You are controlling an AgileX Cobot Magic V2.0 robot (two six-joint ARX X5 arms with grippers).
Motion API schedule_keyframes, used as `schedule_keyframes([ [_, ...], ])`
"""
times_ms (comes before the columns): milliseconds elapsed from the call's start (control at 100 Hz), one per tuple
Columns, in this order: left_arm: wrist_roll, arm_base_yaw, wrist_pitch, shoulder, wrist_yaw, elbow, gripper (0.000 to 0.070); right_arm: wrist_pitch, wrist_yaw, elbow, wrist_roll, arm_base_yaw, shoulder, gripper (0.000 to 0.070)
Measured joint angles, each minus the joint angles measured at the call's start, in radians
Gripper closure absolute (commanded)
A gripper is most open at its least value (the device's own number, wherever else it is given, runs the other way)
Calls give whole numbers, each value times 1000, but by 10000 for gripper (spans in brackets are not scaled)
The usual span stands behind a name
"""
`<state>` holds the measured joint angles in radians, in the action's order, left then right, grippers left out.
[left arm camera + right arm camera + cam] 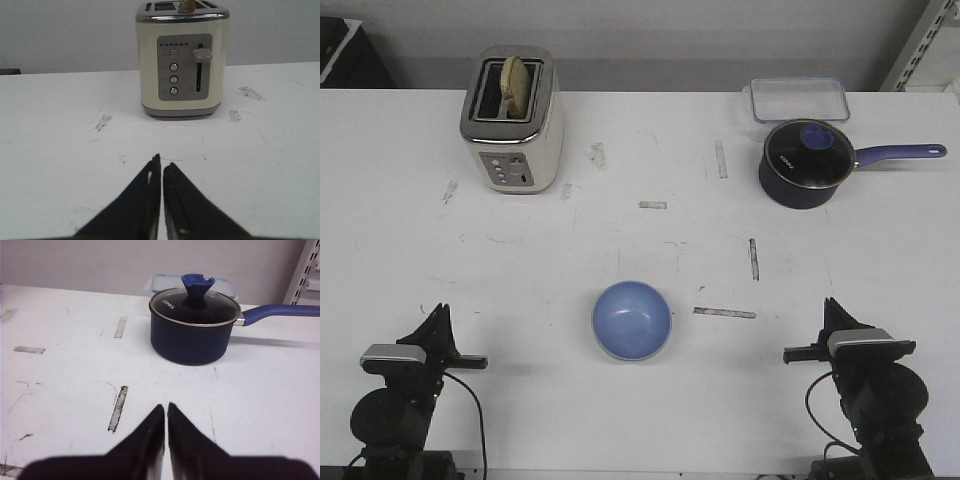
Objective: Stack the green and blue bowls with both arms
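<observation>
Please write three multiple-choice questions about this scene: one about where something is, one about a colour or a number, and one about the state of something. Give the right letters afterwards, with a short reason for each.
1. Where does the blue bowl sit on the table?
A. beside the toaster
B. near the front edge, between the two arms
C. inside the saucepan

2. How many bowls are visible in the front view?
A. one
B. two
C. three

3. In what state is the left gripper?
A. wide open
B. shut on a bowl
C. shut, holding nothing

Answers:
1. B: the bowl lies in the open middle, with the left gripper on one side and the right gripper on the other.
2. A: only the blue bowl shows; no green one is seen in any view.
3. C: the left wrist view shows the fingertips together with bare table and the toaster beyond them.
</observation>
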<state>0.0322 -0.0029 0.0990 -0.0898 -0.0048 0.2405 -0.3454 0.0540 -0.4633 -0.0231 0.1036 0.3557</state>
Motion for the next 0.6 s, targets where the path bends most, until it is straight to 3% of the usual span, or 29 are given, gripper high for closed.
schedule_keyframes([
  [210, -16, -3, -164, 83, -1, -204, 699, 0, 0, 0, 0, 0, 0, 700],
  [600, -20, -4, -159, 85, 0, -206, 699, 6, 0, 0, 0, 0, 0, 700],
])
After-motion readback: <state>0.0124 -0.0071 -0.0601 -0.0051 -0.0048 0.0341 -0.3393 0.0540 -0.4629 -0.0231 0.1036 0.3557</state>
